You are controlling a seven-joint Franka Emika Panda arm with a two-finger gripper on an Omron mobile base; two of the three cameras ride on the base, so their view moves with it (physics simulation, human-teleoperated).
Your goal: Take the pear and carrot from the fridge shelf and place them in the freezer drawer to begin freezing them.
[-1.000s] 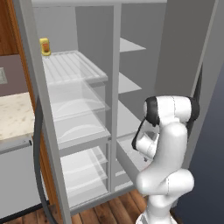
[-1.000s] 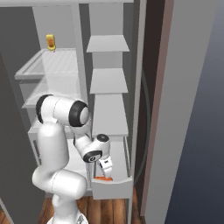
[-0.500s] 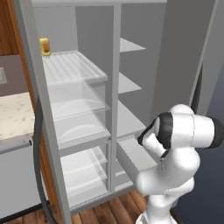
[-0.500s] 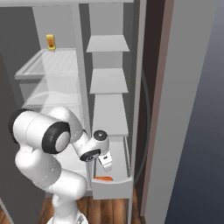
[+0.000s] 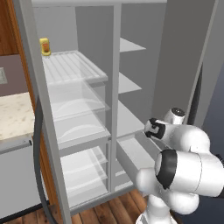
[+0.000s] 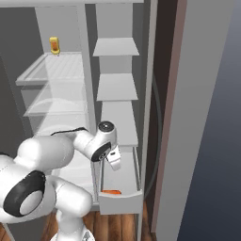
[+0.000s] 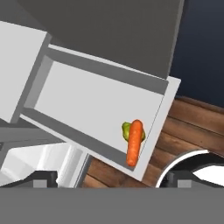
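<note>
The carrot (image 7: 134, 142) lies in the freezer drawer (image 7: 87, 105) by its front corner, and the yellow-green pear (image 7: 126, 130) sits tucked right behind it, touching it. In the right base view the carrot (image 6: 111, 192) rests against the front wall of the pulled-out freezer drawer (image 6: 120, 203). My gripper (image 6: 114, 160) hangs above the drawer's middle, open and empty. Its dark fingertips (image 7: 42, 178) stand wide apart in the hand view. The ribbed fridge shelf (image 5: 72, 66) (image 6: 59, 67) is high on the left.
A yellow-orange bottle (image 5: 44, 46) (image 6: 55, 45) stands at the back of the ribbed shelf. Clear curved-front bins (image 5: 78, 109) sit below it. Plain grey shelves (image 6: 117, 86) stack above the drawer. The open fridge door (image 6: 197, 117) is close on the right. Wooden floor (image 7: 192, 127) lies below.
My gripper has lifted a little away from the drawer and the arm's elbow has swung round. Carrot and pear stay put in the drawer.
</note>
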